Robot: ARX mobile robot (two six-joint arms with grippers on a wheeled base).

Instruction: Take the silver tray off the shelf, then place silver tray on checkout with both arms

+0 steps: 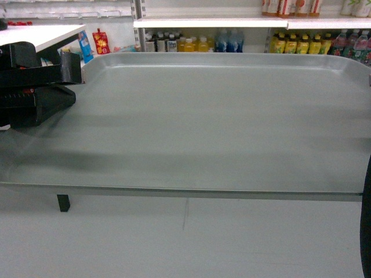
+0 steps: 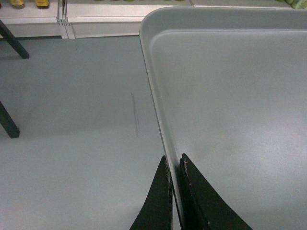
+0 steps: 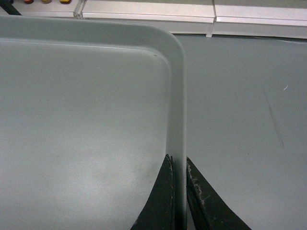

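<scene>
The silver tray (image 1: 220, 121) is held level in the air above the grey floor and fills most of the head view. My left gripper (image 2: 173, 160) is shut on its left rim, one finger inside the tray and one outside. On the opposite side, my right gripper (image 3: 178, 160) is shut on the right rim (image 3: 177, 105) the same way. In the head view the left gripper (image 1: 69, 72) sits at the tray's left edge, and only a black sliver of the right arm (image 1: 366, 220) shows. The shelf (image 1: 208, 23) stands behind the tray. A white flat top (image 1: 40, 32) at the back left looks like the checkout.
Bottled drinks (image 1: 232, 41) and snack packets (image 1: 99, 41) line the shelves beyond the tray. Black table legs (image 2: 9, 120) stand on the floor to the left, and a leg foot (image 1: 63, 202) shows under the tray's near edge. White shelf bases (image 3: 144, 8) run along the floor ahead.
</scene>
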